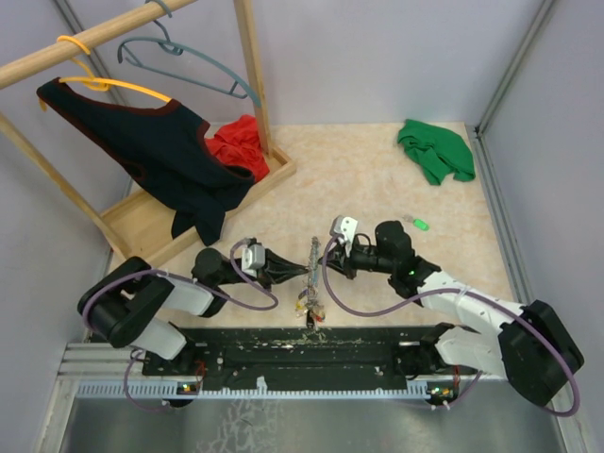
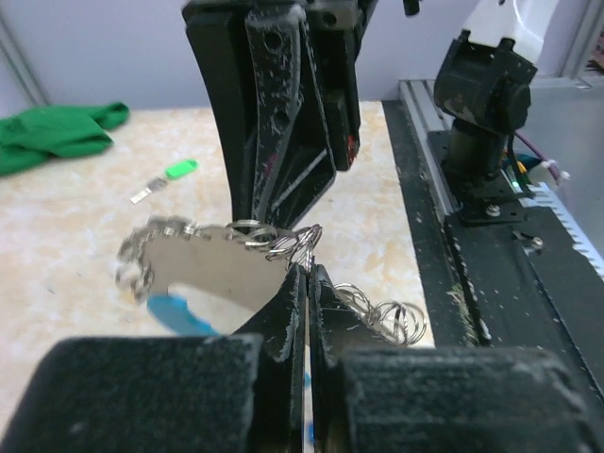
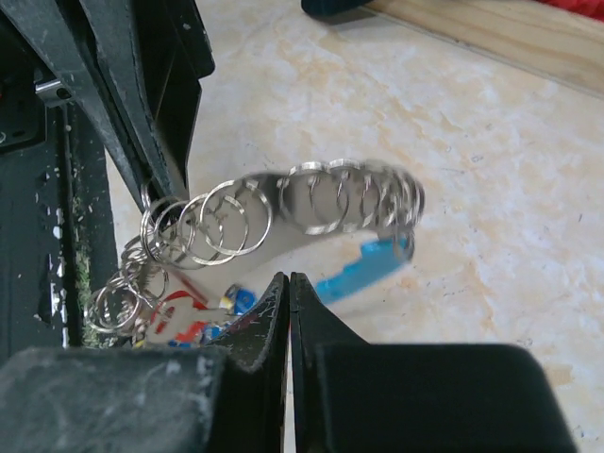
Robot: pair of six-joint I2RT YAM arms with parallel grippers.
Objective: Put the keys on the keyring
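Held keyring (image 3: 321, 203) aloft in fully closed left gripper (image 2: 307, 274), with right gripper (image 3: 288, 281) pinched shut alongside, hold unclear. Best steadied before fetching green key (image 1: 420, 224) at two o'clock.

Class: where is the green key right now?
Top view: the green key lies on the table, right side, between the right arm and the green cloth.

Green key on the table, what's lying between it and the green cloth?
Nothing. In the top view, the tabletop between the green key and the green cloth is bare; the left wrist view shows the same.
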